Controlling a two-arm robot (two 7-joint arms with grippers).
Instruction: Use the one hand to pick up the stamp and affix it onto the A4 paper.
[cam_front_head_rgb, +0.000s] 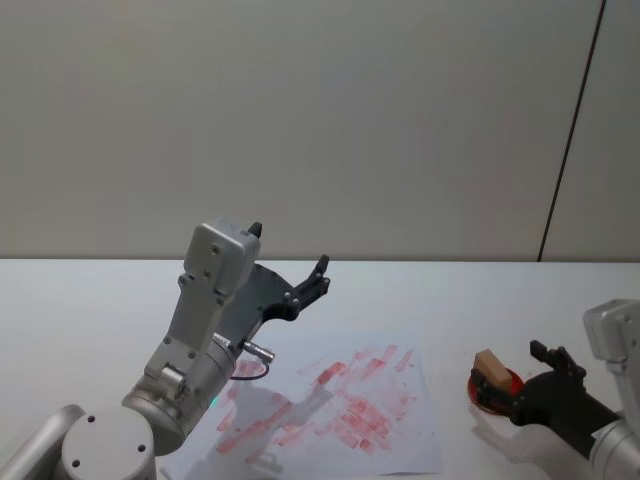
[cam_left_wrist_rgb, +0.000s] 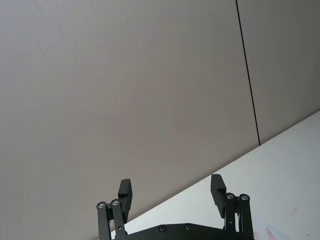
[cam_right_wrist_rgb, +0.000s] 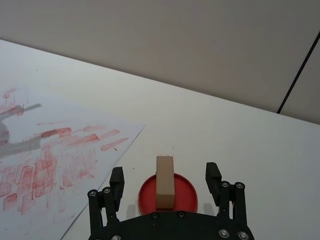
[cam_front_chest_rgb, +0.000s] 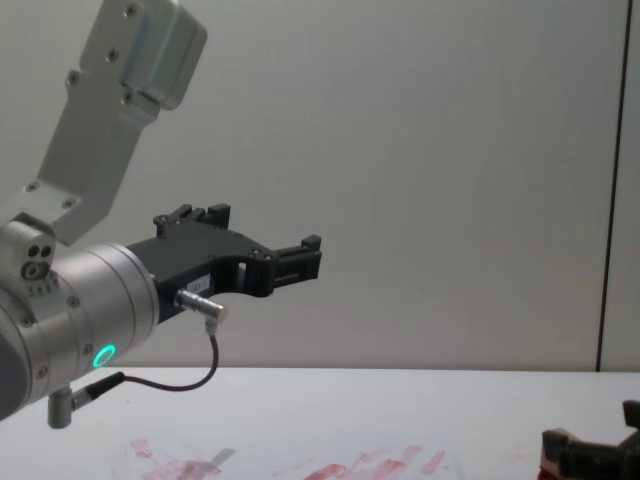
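Stamp (cam_right_wrist_rgb: 165, 181) rests on the round red ink pad (cam_right_wrist_rgb: 186, 194), which sits on the white surface (cam_front_head_rgb: 80, 300) at the right, just beside the right edge of the paper (cam_front_head_rgb: 400, 455) but apart from it. The pale block lies across the pad with its far end reaching the pad's far rim. The right gripper (cam_front_head_rgb: 521, 384) is low over the surface on the near side of the pad, fingers apart. In the right wrist view one fingertip stands to each side of the stamp with a gap on both sides, so nothing is clamped. The paper lies flat in the middle of the surface, covered in red smears and blocky stamped streaks. The left gripper (cam_left_wrist_rgb: 171, 184) is raised well above the surface at the left, over the near left part of the paper. It points toward the far wall with its fingers spread wide and nothing between them.
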